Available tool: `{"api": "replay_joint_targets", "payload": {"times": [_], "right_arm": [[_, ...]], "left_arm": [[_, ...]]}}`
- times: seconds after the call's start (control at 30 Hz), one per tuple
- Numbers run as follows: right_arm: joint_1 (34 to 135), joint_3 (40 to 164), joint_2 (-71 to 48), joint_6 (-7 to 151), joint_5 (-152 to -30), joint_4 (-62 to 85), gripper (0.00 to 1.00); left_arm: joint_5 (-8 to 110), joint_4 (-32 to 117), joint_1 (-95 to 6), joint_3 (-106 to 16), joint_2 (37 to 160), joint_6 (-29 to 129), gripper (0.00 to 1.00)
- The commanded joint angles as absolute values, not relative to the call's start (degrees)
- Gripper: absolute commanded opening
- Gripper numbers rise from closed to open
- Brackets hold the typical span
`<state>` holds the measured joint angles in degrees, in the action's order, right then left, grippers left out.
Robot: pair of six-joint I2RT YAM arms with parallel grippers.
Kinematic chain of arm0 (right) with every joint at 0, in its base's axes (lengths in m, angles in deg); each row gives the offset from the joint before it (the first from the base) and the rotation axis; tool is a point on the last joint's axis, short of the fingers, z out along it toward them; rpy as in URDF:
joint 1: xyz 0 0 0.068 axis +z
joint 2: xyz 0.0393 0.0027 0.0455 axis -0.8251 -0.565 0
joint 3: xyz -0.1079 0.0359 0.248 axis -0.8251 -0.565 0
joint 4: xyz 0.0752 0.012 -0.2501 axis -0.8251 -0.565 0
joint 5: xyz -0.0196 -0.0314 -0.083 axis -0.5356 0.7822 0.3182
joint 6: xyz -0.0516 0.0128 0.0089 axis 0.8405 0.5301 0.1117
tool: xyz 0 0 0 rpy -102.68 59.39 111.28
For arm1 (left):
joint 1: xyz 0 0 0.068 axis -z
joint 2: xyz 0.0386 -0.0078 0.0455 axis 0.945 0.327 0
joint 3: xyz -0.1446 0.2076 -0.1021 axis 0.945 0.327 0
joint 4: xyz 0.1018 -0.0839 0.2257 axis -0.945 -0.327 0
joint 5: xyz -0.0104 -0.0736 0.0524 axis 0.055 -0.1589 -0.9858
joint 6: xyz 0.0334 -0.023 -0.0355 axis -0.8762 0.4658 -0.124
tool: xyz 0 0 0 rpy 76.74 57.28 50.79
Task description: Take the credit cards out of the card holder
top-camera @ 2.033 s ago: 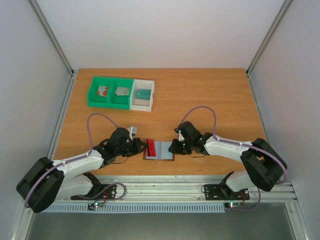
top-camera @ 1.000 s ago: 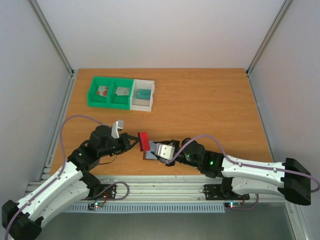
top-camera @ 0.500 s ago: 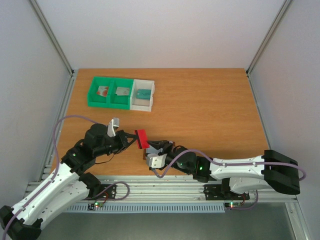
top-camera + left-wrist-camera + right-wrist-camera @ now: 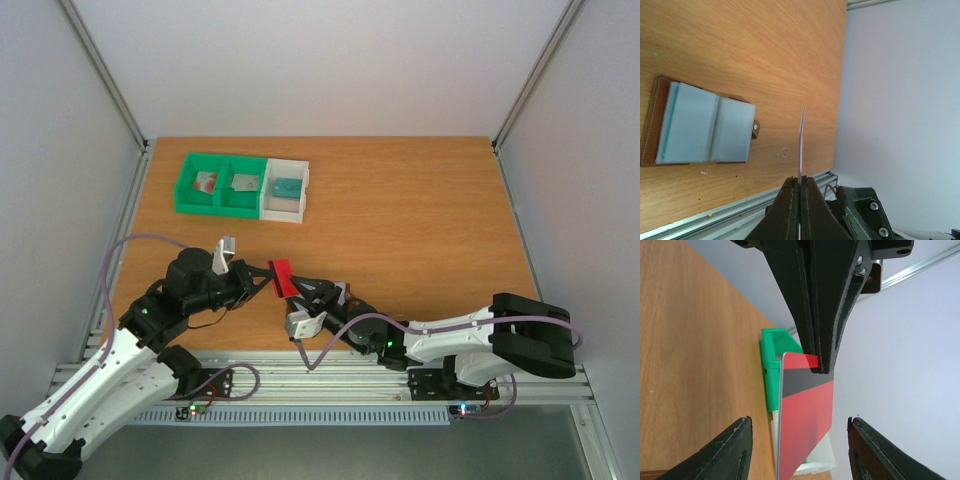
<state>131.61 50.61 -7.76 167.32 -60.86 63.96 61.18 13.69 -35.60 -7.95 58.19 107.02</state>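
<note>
My left gripper [image 4: 800, 181] is shut on a red credit card [image 4: 807, 410] with a dark grey band, holding it upright by one corner above the table. In the left wrist view the card [image 4: 801, 142] shows edge-on. My right gripper [image 4: 800, 420] stands open, one finger on each side of the card without touching it. From above, the red card [image 4: 282, 277] hangs between the left gripper [image 4: 268, 277] and the right gripper [image 4: 306, 293]. The brown card holder [image 4: 695, 127] lies open on the table, blue-grey pockets up, with a teal card edge at its left pocket.
A green bin [image 4: 218, 185] and a white bin [image 4: 285, 190] stand at the back left, each compartment holding a card. Both bins [image 4: 774, 365] lie behind the red card in the right wrist view. The metal rail [image 4: 330, 375] runs along the near edge.
The left gripper lifted the red card away from the card holder. The right arm swung left and up high over the holder, and its jaws now flank the card.
</note>
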Motion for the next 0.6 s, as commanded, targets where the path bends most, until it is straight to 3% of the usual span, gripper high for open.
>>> {"api": "replay_joint_targets", "payload": {"times": [0.0, 0.1, 0.57], "right_arm": [[132.7, 50.6, -9.6, 169.0, -59.1, 70.8, 0.52], [132.9, 51.0, -10.7, 169.5, -58.7, 72.1, 0.50], [134.3, 51.2, -12.8, 172.4, -57.7, 75.9, 0.21]], "left_arm": [[62.8, 17.2, -35.9, -7.4, 57.8, 108.8, 0.00], [63.8, 18.9, -35.9, -6.5, 58.1, 110.2, 0.00], [64.7, 21.1, -36.0, -4.7, 58.7, 112.0, 0.00]]}}
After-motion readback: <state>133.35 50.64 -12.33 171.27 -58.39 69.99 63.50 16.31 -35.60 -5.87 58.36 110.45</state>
